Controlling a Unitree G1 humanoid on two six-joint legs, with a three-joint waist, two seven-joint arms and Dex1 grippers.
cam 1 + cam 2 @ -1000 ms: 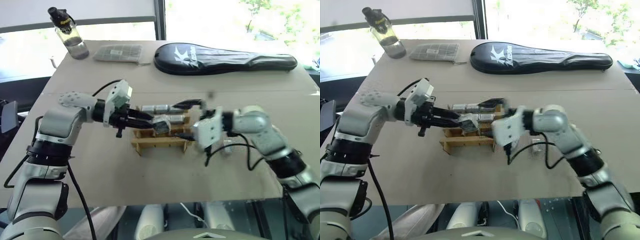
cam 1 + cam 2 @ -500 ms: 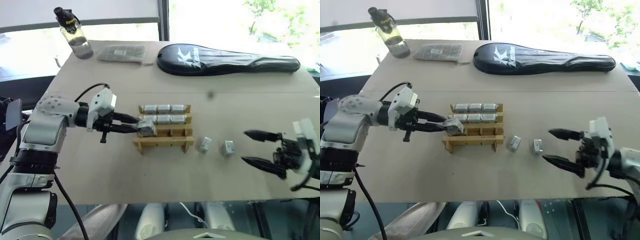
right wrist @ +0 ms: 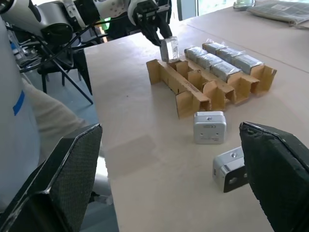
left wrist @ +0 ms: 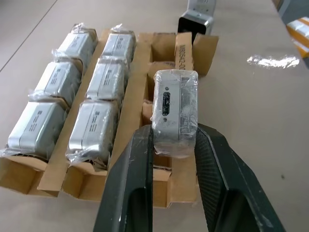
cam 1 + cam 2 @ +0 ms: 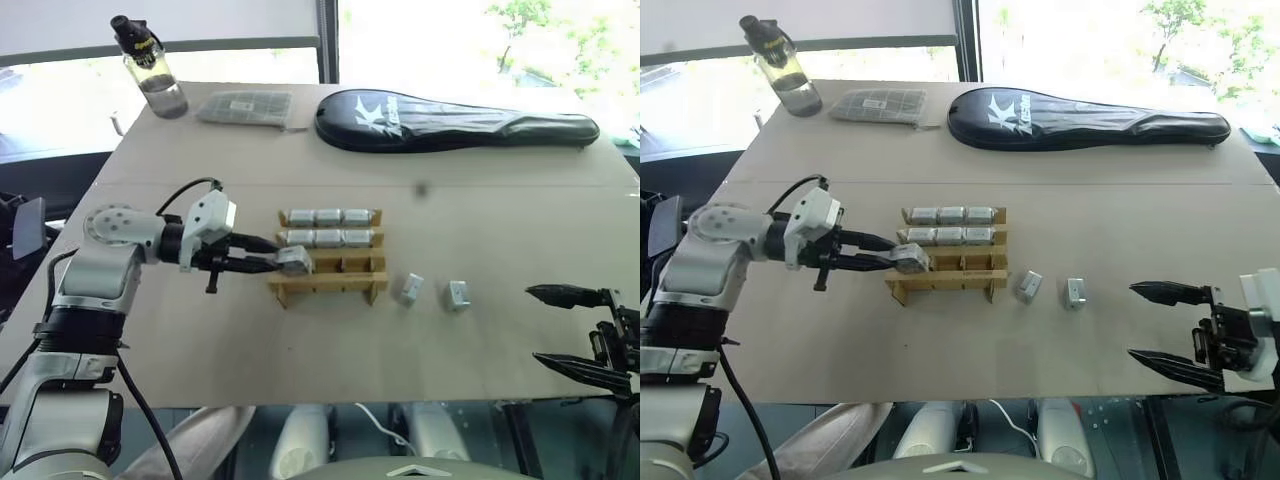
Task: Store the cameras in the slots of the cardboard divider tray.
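The cardboard divider tray (image 5: 330, 290) lies mid-table, its two back rows filled with several plastic-wrapped silver cameras (image 5: 328, 216). My left gripper (image 5: 272, 262) is shut on one more camera (image 4: 175, 108), holding it just over the front row's left end slot. Two loose cameras (image 5: 409, 288) (image 5: 457, 295) lie on the table right of the tray. Far to the right, near the table's front corner, my right gripper (image 5: 533, 324) stands wide open and empty, pointing toward the loose cameras.
A long black racket cover (image 5: 455, 117) lies across the back of the table. A flat grey packet (image 5: 243, 105) and a water bottle (image 5: 150, 70) sit at the back left. The table's front edge runs just below my right gripper.
My right gripper has pulled away from the tray to the table's right edge, staying open. My left gripper, still holding its camera, has sunk slightly toward the front row.
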